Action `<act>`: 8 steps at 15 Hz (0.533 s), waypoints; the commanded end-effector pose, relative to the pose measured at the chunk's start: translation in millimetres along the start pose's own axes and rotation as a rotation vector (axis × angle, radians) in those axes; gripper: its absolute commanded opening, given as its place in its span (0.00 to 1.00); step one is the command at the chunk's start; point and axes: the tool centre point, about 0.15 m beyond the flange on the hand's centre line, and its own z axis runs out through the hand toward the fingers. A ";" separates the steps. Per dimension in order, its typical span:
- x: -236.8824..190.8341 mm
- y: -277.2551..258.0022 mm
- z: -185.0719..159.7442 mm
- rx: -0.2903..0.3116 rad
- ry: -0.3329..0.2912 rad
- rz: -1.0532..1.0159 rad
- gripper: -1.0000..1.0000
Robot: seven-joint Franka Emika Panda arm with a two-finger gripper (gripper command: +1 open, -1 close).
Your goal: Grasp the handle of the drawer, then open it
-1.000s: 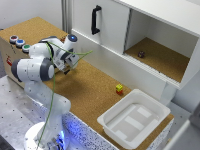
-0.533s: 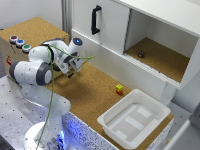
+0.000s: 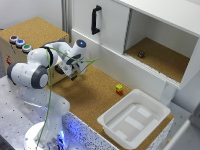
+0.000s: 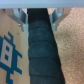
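In the wrist view a black, textured drawer handle runs between my two fingers. One grey finger sits on each side, tight against the bar. Beside the handle lies the wooden drawer front with a blue printed pattern. My gripper is shut on the handle. In the exterior view the gripper is at the side of the cork-topped box at the exterior view's left. The arm partly hides the handle and the drawer there.
A white cabinet stands at the back with a black door handle and an open compartment holding a small dark object. A small yellow block lies on the cork table. A white tray sits near the front. Coloured buttons top the box.
The wrist and gripper have shifted toward the exterior view's right, away from the box. The drawer has slid out with them.
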 end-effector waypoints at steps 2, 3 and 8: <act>-5.3 10.2 -15.1 -0.031 0.010 -0.063 1.00; -7.3 6.3 -17.1 -0.045 0.000 -0.082 1.00; -11.9 -4.5 -43.9 -0.086 0.041 -0.125 1.00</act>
